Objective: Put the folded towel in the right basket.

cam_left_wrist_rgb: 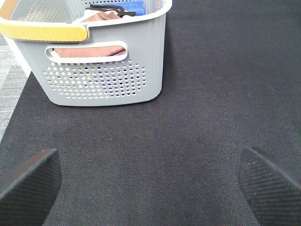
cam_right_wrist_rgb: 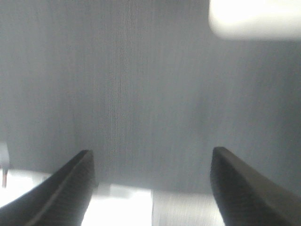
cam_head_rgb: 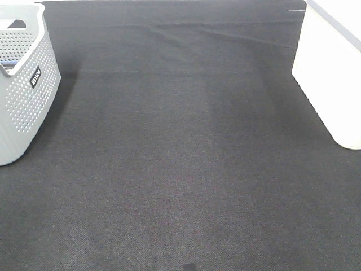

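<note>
Above the dark cloth point(cam_head_rgb: 180, 169), both grippers gape wide, holding nothing.

The left gripper point(cam_left_wrist_rgb: 150, 183) faces the grey basket point(cam_left_wrist_rgb: 108, 70), where crumpled towels point(cam_left_wrist_rgb: 89, 51) lie; the right gripper point(cam_right_wrist_rgb: 150, 188) hangs near the white basket point(cam_right_wrist_rgb: 254, 19), the cloth between them bare.

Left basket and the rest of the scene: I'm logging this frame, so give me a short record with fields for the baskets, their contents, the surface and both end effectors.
left basket: grey, perforated, at the mat's left edge
contents: brown towel, blue cloth, a black item
right basket: white, at the right edge, inside not visible
surface: dark mat, no towel seen on it
left end effector: open, holding nothing, over the mat
right end effector: open, holding nothing
</note>
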`<action>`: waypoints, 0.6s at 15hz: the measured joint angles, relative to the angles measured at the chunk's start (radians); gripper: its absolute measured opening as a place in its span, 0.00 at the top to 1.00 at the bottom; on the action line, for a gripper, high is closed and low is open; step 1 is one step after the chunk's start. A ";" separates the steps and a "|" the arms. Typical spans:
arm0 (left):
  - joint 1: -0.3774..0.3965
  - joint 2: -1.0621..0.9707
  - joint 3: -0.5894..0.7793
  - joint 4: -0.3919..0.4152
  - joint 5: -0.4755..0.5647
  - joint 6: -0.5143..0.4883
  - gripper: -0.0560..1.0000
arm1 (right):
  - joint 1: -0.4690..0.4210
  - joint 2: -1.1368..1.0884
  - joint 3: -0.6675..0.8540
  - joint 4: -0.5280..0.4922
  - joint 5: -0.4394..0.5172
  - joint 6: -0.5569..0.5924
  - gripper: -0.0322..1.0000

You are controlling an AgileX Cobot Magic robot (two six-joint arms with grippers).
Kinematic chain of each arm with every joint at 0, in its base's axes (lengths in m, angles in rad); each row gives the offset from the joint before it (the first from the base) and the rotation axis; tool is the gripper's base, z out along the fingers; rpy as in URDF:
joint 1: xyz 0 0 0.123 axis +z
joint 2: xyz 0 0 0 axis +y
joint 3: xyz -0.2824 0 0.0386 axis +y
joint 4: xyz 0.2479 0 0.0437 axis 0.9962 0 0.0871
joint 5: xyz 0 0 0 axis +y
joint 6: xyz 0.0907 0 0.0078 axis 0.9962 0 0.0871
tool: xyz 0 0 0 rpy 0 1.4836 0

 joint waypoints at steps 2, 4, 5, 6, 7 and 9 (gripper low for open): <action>0.000 0.000 0.000 0.000 0.000 0.000 0.02 | 0.000 -0.142 0.178 -0.006 -0.024 0.000 0.33; 0.000 0.000 0.000 0.000 0.000 0.000 0.02 | 0.000 -0.289 0.324 -0.027 -0.049 0.002 0.33; 0.000 0.000 0.000 0.000 0.000 0.000 0.02 | 0.000 -0.362 0.382 -0.039 -0.066 0.012 0.33; 0.000 0.000 0.000 0.000 0.000 0.000 0.02 | 0.000 -0.447 0.410 -0.044 -0.091 0.024 0.33; 0.000 0.000 0.000 0.000 0.000 0.000 0.02 | 0.000 -0.532 0.416 -0.044 -0.107 0.028 0.33; 0.000 0.000 0.000 0.000 0.000 0.000 0.02 | 0.000 -0.720 0.416 -0.050 -0.120 0.029 0.33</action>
